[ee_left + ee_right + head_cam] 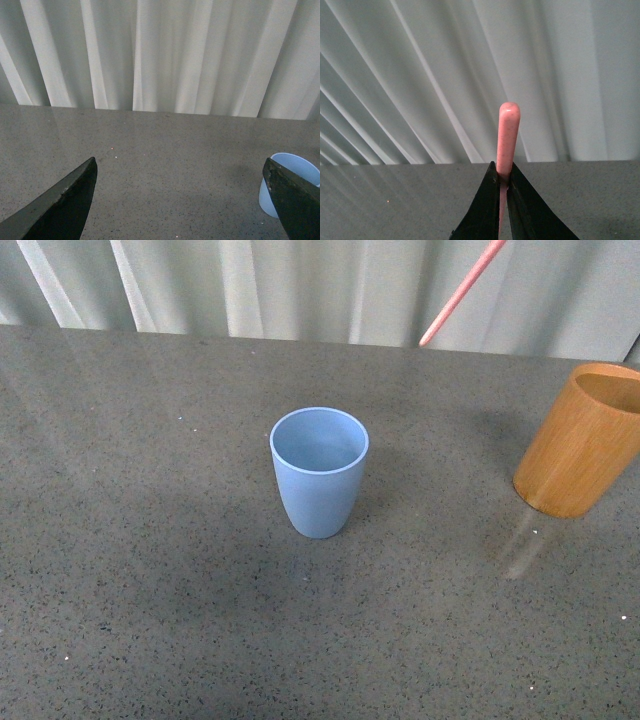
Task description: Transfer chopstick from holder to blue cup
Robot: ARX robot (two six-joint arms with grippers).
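Note:
The light-blue cup (320, 471) stands upright and empty near the middle of the table. The orange-brown holder (582, 440) stands at the right edge of the front view, empty as far as I see. The pink chopstick (462, 292) hangs slanted in the air at the back, between the two, its lower tip above the table's far edge. My right gripper (503, 176) is shut on the chopstick (507, 142), whose rounded end sticks out past the fingertips. My left gripper (180, 167) is open over bare table, with the blue cup (287, 182) beside one finger.
A grey speckled table (150, 570) fills the scene. A pale pleated curtain (250, 285) hangs behind its far edge. Neither arm shows in the front view.

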